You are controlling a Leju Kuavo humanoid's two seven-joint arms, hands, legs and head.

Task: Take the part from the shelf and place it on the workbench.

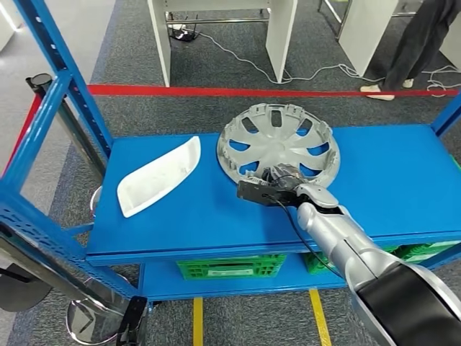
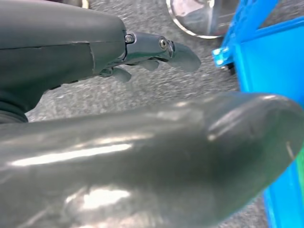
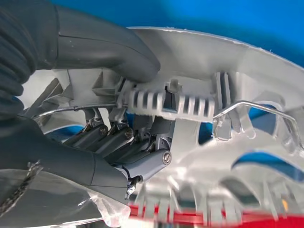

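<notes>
Right hand (image 1: 278,180) reached over the front part of the blue shelf (image 1: 163,231) and clamped on the near rim of the silver wheel cover (image 1: 278,140). Seen from the right wrist: thick grey thumb (image 3: 118,52) pressed against one face of the rim, darker fingers (image 3: 107,137) curled in under the ribbed edge on the other side, so the rim sat pinched between them. Wheel cover lay on the shelf's top board, hollow side up, with its clips and wire ring showing, roughly in the middle of the board. Cannot tell whether its near edge was lifted off the board or flat on it.

To the robot's left of the wheel cover, well apart from it, a white curved plastic shell (image 1: 159,175) lay on the same board, hollow side up.

Left hand (image 2: 157,50) hung low beside the shelf, over grey carpet (image 2: 150,90), fingers apart and loosely extended, nothing in them. Near it, a blue shelf post (image 2: 247,19) and a round shiny metal base (image 2: 193,19).

Under the top board, a green crate (image 1: 231,267) on the lower level. Beyond the shelf, a red barrier belt above the floor, white furniture legs (image 1: 282,36), loose cables (image 1: 305,74), and a person's legs (image 1: 405,54) at the far right.
</notes>
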